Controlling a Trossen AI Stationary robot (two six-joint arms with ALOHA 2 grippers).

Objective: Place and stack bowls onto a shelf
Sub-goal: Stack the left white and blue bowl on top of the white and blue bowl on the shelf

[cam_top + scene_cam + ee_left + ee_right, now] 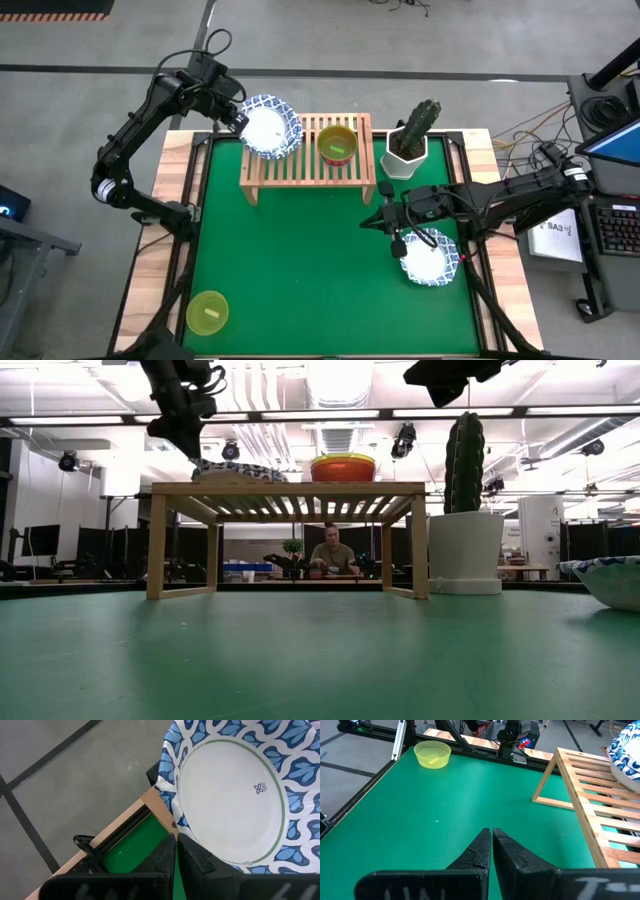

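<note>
A white bowl with a blue-patterned rim (pixel 272 126) sits at the left end of the light-wood shelf (pixel 300 165), overhanging its far left corner. My left gripper (pixel 243 119) is shut on this bowl's rim. A small stack of plastic bowls (pixel 337 145), red with yellow-green on top, stands mid-shelf. My right gripper (pixel 369 224) is shut and empty above the green table, right of the shelf. A second blue-patterned bowl (pixel 430 258) rests on the table at the right. A yellow-green bowl (pixel 207 312) rests near the front left corner. My left gripper pinches the bowl's patterned rim (pixel 170 822) between its two fingers, on the bowl's far left side. The fingers slant down from the table's far left. In the low view the bowl (pixel 235 470) looks to lie on the shelf top (pixel 285 488).
A white hexagonal pot with a cactus (pixel 410 148) stands on the table just right of the shelf, behind my right arm. Open green table lies in front of the shelf (pixel 300 260). A person (pixel 330 555) sits in the room beyond.
</note>
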